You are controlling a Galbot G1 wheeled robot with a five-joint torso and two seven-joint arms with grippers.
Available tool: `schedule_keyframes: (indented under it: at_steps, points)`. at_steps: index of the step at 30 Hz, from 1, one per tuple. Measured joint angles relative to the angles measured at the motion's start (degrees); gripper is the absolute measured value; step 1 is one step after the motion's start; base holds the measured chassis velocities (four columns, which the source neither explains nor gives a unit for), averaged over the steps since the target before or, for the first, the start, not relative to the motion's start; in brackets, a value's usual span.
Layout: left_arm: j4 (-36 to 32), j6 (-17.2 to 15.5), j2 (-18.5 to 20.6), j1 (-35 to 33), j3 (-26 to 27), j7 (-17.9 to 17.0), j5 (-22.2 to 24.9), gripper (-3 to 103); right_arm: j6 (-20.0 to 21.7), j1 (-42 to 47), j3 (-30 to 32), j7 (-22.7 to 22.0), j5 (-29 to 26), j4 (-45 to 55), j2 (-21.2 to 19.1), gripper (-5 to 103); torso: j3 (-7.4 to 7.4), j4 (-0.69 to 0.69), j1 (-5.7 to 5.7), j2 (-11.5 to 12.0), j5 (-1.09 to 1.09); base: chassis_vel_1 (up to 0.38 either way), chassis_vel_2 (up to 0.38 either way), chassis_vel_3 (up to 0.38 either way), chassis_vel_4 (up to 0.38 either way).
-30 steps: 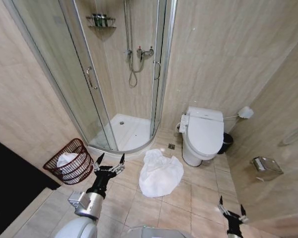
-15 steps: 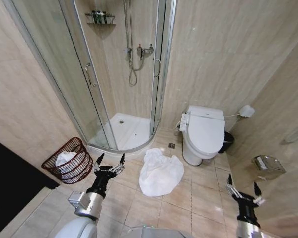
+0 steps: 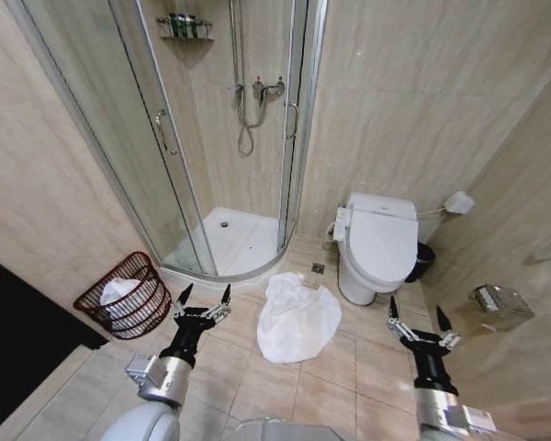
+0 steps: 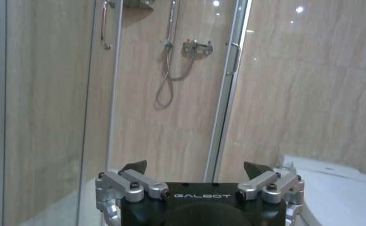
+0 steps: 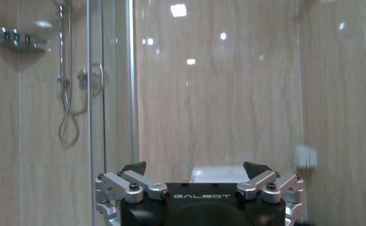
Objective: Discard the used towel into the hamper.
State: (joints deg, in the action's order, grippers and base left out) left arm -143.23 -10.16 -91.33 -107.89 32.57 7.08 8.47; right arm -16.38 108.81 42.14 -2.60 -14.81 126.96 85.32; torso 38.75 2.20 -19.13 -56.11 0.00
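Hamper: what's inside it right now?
The hamper by the shower already holds a bunched white cloth. Anything under that cloth is covered. The white towel lies on the floor tiles beside the toilet, outside the hamper.

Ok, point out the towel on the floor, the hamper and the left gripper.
towel (image 3: pixel 298 322), head view, middle of the crumpled white cloth.
hamper (image 3: pixel 150 315), head view, its woven side wall.
left gripper (image 3: pixel 205 300), head view, midway between its open fingertips.

Bare tiled floor (image 3: pixel 326 390) lies open between towel (image 3: pixel 297 319) and hamper (image 3: pixel 124 296).
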Motion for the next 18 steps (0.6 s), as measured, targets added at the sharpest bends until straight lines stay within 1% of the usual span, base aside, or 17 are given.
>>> schedule_keyframes:
  at_steps: [1, 4, 6, 8, 9, 13, 18]
  points:
    - [0.0, 0.0, 0.0, 0.0, 0.0, 0.0, 0.0, 100, 0.0, 0.0, 0.0, 0.0, 0.0, 0.0, 0.0, 100, 0.0, 0.0, 0.0, 0.0, 0.0, 0.0, 0.0, 0.0, 0.0]
    - [0.0, 0.0, 0.0, 0.0, 0.0, 0.0, 0.0, 100, 2.1, -0.6, -0.9, 0.4, -0.2, -1.7, -0.4, 100, -0.62, 0.0, 0.54, 1.2, -0.01, 0.0, 0.0, 0.0, 0.0]
    - [0.0, 0.0, 0.0, 0.0, 0.0, 0.0, 0.0, 100, 2.0, -1.1, -1.0, 0.8, -0.3, -2.9, -0.4, 100, -0.84, 0.0, 0.74, 1.6, 0.0, 0.0, 0.0, 0.0, 0.0]
    - [0.0, 0.0, 0.0, 0.0, 0.0, 0.0, 0.0, 100, 0.8, -2.0, -1.0, 1.8, 0.0, -6.0, -0.3, 100, -1.27, 0.0, 1.09, 2.4, 0.0, 0.0, 0.0, 0.0, 0.0]
    - [0.0, 0.0, 0.0, 0.0, 0.0, 0.0, 0.0, 100, 0.8, -2.0, -1.0, 1.8, 0.0, -6.0, -0.3, 100, -1.27, 0.0, 1.09, 2.4, 0.0, 0.0, 0.0, 0.0, 0.0]
    - [0.0, 0.0, 0.0, 0.0, 0.0, 0.0, 0.0, 100, -1.0, -3.8, -2.4, 2.1, 0.3, -11.9, -0.7, 100, -2.03, 0.0, 1.69, 3.7, 0.01, 0.0, 0.0, 0.0, 0.0]
    - [0.0, 0.0, 0.0, 0.0, 0.0, 0.0, 0.0, 100, -1.9, -4.9, -4.5, 2.1, 0.8, -15.3, -0.7, 100, -2.61, 0.0, 2.13, 4.8, 0.0, 0.0, 0.0, 0.0, 0.0]
